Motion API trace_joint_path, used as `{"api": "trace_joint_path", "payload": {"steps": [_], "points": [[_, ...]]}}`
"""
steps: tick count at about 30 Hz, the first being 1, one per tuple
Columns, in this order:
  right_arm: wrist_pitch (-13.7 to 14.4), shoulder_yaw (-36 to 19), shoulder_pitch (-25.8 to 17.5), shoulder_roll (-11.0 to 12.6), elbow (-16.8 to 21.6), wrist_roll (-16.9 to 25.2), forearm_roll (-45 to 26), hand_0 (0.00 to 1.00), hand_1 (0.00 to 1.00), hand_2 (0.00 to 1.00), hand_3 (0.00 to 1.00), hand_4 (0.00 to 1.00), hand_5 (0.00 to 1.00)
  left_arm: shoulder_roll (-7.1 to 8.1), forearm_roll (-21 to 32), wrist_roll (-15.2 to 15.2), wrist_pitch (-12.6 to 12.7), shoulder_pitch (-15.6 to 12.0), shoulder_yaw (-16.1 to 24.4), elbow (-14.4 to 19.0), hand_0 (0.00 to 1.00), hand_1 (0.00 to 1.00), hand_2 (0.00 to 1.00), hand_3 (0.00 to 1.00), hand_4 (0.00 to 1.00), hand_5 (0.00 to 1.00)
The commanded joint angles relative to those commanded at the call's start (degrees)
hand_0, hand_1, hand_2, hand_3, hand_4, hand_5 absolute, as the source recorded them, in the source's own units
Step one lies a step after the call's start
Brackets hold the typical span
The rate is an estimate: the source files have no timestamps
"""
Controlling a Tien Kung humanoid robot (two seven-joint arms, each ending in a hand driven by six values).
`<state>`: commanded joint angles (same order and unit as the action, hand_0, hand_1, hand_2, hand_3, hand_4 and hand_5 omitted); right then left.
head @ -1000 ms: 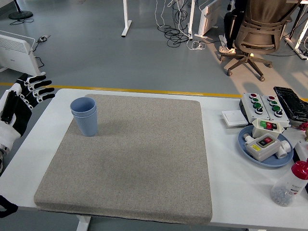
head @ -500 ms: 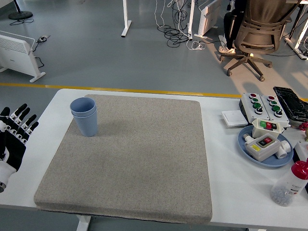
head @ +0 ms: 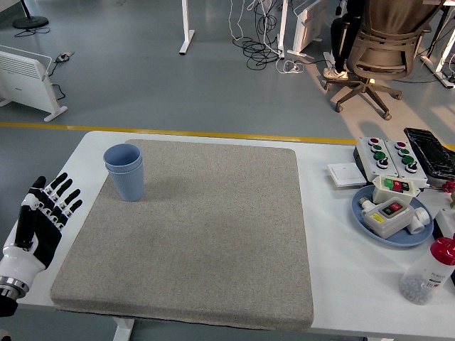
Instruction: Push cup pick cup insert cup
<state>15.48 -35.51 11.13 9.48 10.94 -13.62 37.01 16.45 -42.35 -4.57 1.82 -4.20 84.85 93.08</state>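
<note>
At the table's [head: 213, 321] left edge you see the left hand [head: 41, 224], fingers spread wide and holding nothing, over the white surface just beside the mat [head: 192, 234]; its forearm is cut off by the lower-left corner. The right arm is out of view. On the mat's far-left part stand two blue cups [head: 125, 172], one nested in the other, upright, well apart from the hand; only the rim of the inner cup shows. At the right edge, a bottle [head: 427, 272] with a red cap is partly cut off, and a black object [head: 429, 154] behind the button box [head: 384, 154] is hard to make out. Compared with half a second ago, you find the hand farther in toward the mat; the cups have not moved. Count: two cups, one mat, one blue plate [head: 366, 220] carrying two switch boxes [head: 389, 206].
</note>
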Motion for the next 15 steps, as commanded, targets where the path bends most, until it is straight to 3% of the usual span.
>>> {"api": "trace_joint_path", "payload": {"steps": [15], "points": [[0.4,3.0,-0.3,0.2,-0.3,1.2,-4.6,0.669,0.616,0.629,0.584,0.142,0.488,-0.41,1.7,-0.2,1.1,-0.5,-1.0,-2.4,0.914,0.919,0.977,0.928,0.666,0.998]]}}
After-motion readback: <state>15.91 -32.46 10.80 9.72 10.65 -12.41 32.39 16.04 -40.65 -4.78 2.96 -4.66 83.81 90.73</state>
